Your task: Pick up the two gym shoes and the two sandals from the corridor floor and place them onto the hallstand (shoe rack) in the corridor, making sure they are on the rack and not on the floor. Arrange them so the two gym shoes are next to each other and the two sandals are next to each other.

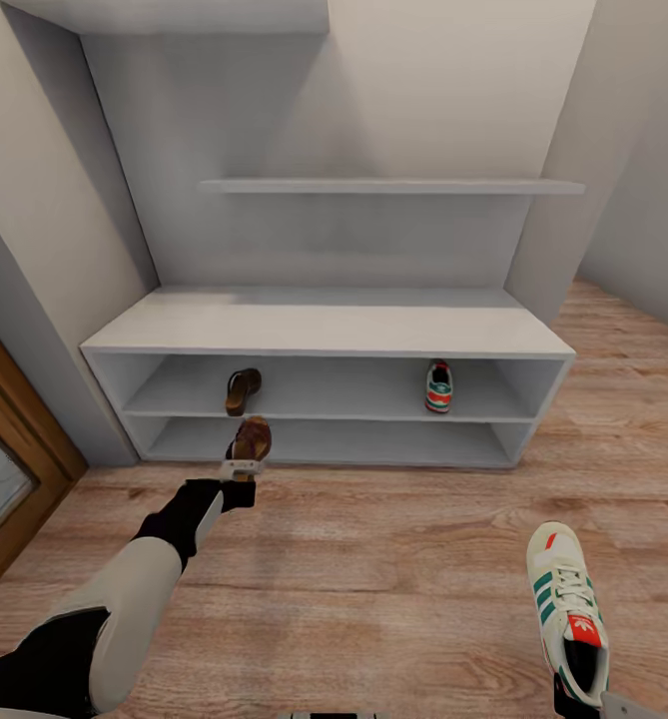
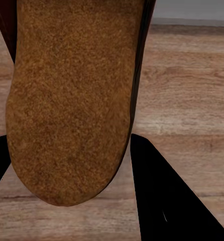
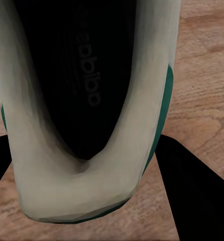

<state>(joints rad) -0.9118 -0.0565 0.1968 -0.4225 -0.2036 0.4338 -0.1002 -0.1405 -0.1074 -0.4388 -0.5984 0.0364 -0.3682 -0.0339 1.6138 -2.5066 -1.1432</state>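
Left fingers (image 1: 241, 469) clamp sandal (image 1: 251, 437) at heel, toe toward hallstand (image 1: 324, 325)
Shelved sandal (image 1: 242, 389) just above-ahead; right fingers (image 1: 581, 699) clamp gym shoe (image 1: 567, 604) by heel

left arm (image 1: 124, 599): white shell, black joints | left gripper (image 1: 241, 467): pale grey bracket-like jaw piece | wrist-view fingers (image 2: 167, 201): plain black wedges | right gripper (image 1: 583, 704): dark, possibly grey-edged, mostly cropped

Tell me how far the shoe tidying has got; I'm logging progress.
About halfway. One sandal and one gym shoe already sit on the hallstand's upper shelf, far apart. The left pincer holds the second sandal just before the rack; the right pincer holds the second gym shoe over the corridor floor. Left: set each beside its mate.
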